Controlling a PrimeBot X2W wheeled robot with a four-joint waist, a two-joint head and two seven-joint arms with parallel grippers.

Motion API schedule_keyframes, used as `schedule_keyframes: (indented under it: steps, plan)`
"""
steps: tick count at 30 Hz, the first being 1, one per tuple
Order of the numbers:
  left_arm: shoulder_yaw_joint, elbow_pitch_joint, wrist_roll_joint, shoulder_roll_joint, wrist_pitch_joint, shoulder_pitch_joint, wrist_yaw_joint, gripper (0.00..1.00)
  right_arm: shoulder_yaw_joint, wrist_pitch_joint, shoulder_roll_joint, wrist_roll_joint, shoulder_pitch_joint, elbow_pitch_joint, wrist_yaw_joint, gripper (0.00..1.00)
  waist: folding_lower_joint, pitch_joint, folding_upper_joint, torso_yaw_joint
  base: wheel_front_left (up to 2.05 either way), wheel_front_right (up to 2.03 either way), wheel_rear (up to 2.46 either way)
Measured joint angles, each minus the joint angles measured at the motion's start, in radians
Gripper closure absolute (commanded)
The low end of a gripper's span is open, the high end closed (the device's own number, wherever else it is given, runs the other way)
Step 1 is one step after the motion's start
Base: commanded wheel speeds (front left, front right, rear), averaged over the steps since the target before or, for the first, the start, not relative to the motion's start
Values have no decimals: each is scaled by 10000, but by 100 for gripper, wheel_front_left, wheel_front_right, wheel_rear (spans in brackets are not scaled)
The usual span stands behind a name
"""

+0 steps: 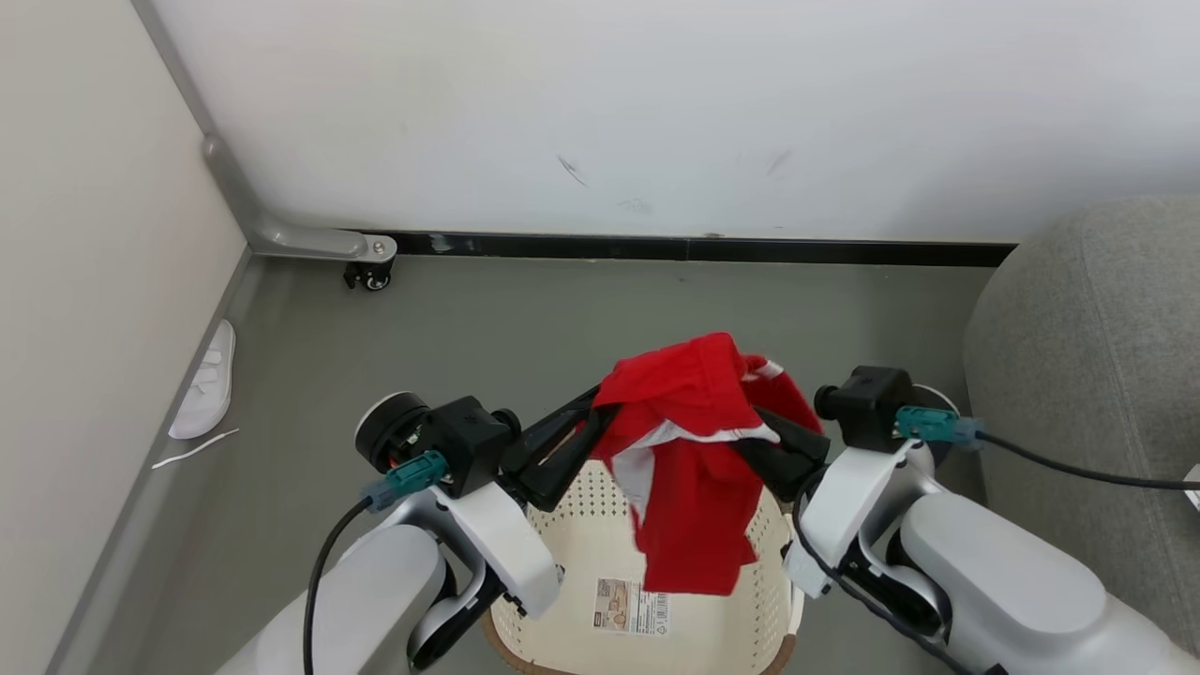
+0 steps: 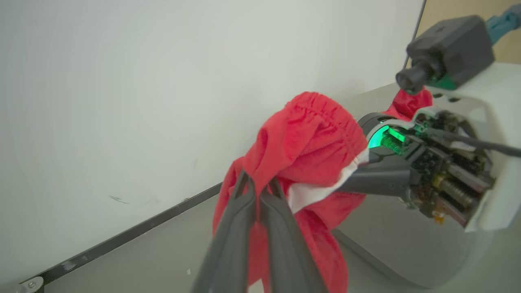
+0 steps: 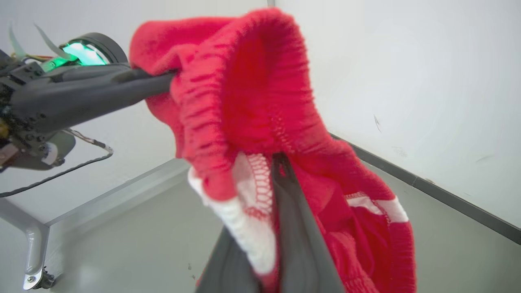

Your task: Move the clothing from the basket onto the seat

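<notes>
Pale forearms (image 1: 994, 562) along the lower edge of the head view, with left gripper (image 1: 586, 422) and right gripper (image 1: 764, 436) converging at frame centre, each pair of fingers closed tight on a fold of the clothing (image 1: 689, 469). Red garment bunched over both sets of fingertips and hanging down between them, raised above the basket (image 1: 600, 534) at bottom centre. Judged roughly midway: pickup made, transfer to the seat (image 1: 1078, 375) at the right edge and release yet to do.
</notes>
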Motion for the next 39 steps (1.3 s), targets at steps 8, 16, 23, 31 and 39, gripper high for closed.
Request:
schedule_keyframes:
  steps: [8, 16, 23, 31, 39]
  plan:
    - [65, 42, -58, 61, -2, 12, 0, 0, -884, 0, -217, -194, 50, -109, 0, 100, 0, -22, 0, -152, 0, 0, 0]
    - [58, 52, -58, 98, -13, 86, 0, 0, -1722, 0, -433, -420, 612, -378, 0, 100, 0, -79, 0, -355, 0, 0, 0]
    - [59, 46, -58, 142, -29, 142, 0, 0, -2472, 0, -617, -761, 896, -648, 0, 100, 0, -167, 0, -622, 0, 0, 0]
    - [-15, -59, -58, 146, -104, 294, 0, 0, -3336, 0, -742, -1012, 1313, -1024, 0, 100, 0, -246, 0, -1030, 0, 0, 0]
    - [-54, -155, -128, 155, -104, 308, 0, 0, -4238, 0, -926, -1356, 1577, -1421, 0, 100, 0, -246, 0, -1506, 0, 0, 0]
